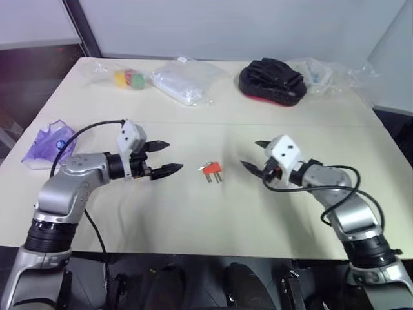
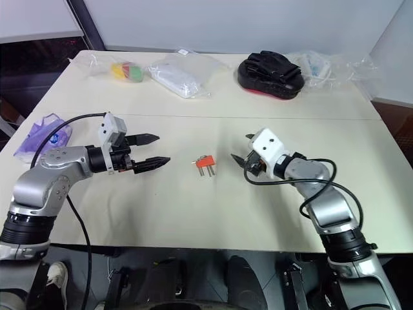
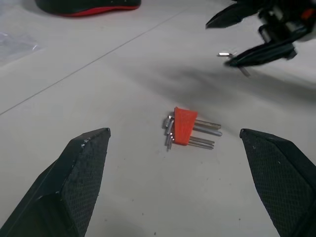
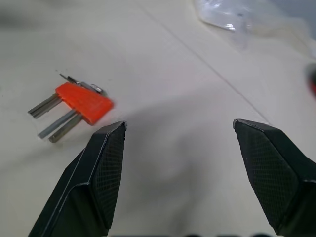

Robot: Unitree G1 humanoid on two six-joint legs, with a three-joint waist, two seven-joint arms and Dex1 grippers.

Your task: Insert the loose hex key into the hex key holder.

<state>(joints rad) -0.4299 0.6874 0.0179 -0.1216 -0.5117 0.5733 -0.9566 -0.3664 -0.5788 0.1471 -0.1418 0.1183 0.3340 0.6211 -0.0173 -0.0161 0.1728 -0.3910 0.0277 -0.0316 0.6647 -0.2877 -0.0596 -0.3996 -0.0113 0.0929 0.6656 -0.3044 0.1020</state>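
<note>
The hex key holder [image 1: 211,168], a small red-orange block with short grey keys protruding, lay on the cream table [image 1: 193,213] between the left gripper [image 1: 162,158] and right gripper [image 1: 257,157], both spread wide and empty.

The holder [image 1: 211,169] lies on the table [image 1: 193,213] near its middle, between the left gripper [image 1: 162,158] to its left and the right gripper [image 1: 255,157] to its right, touching neither. Along the far edge lie bags [image 1: 181,81] and gloves [image 1: 272,81]. A pouch [image 1: 48,143] lies far left.
</note>
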